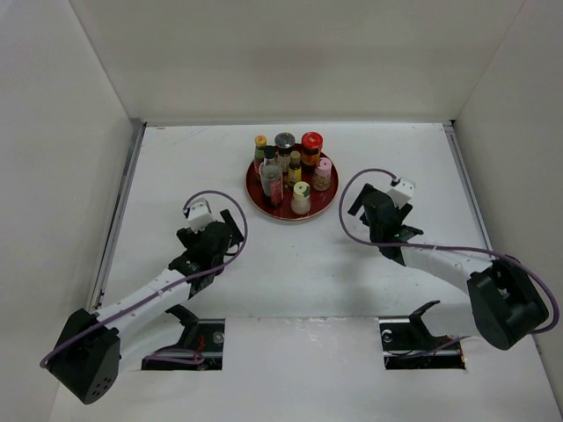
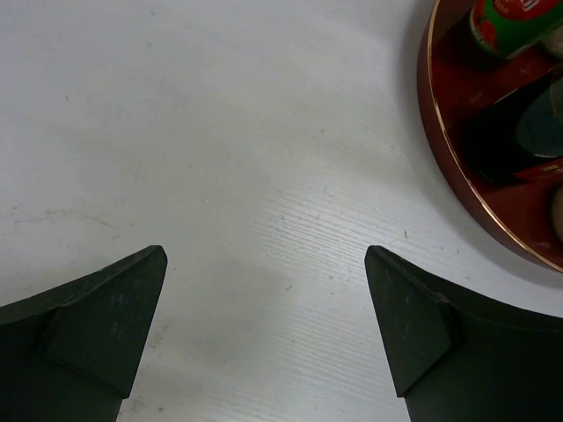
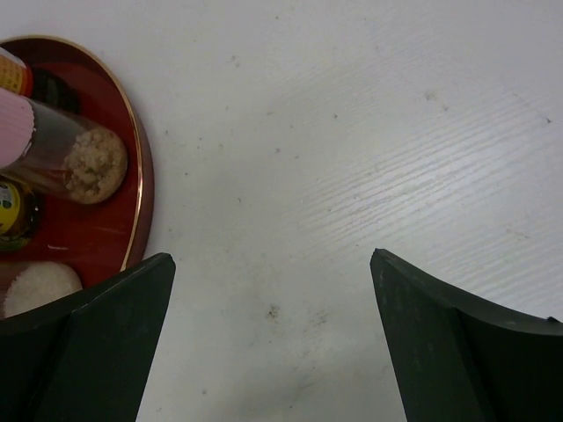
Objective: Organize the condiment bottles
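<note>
We count 7 condiment bottles [image 1: 295, 169], all upright on the round red plate [image 1: 253, 200]. The plate sits close to the far edge of the bench [image 1: 176, 176], about midway between its left and right edges. Far row on the plate, left to right: orange-yellow-cap bottle [image 1: 260, 141], grey-cap bottle [image 1: 284, 141], red-cap bottle [image 1: 311, 141]. Black-cap bottle [image 1: 270, 176] with a red label stands on the plate's left side, with a small dark bottle [image 1: 295, 165] just beside it in the middle. Pink-cap bottle [image 1: 323, 174] is on the right side and pale-cap bottle [image 1: 301, 199] is nearest the near edge. Left fingers [image 1: 227, 233] are spread with nothing between them, over bare bench, off the plate toward the near-left corner and clear of the rim. Right fingers [image 1: 365, 209] are also spread and empty, over bare bench between the plate and the right edge. Right wrist view shows tan powder in the pink-cap bottle. Neither pair touches the bench.
</note>
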Action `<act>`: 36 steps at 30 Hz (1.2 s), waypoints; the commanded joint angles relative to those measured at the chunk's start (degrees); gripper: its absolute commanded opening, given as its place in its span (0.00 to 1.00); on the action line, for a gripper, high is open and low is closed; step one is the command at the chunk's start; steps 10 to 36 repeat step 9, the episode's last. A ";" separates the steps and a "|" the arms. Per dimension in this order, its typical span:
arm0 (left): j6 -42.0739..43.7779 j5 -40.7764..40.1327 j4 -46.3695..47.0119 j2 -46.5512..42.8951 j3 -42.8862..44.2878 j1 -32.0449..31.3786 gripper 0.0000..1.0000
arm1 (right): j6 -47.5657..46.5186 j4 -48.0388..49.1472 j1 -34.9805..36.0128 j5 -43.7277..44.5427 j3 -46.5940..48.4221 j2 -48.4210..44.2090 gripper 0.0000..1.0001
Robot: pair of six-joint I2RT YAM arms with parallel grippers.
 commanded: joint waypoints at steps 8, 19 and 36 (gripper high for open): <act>-0.49 2.79 2.05 4.46 5.08 -1.18 1.00 | 0.84 1.78 0.58 1.57 -0.27 -0.87 1.00; -0.58 2.79 0.73 4.64 5.69 -1.09 1.00 | 0.66 1.35 0.58 1.40 0.16 -0.34 1.00; -0.58 2.79 0.73 4.64 5.69 -1.09 1.00 | 0.66 1.35 0.58 1.40 0.16 -0.34 1.00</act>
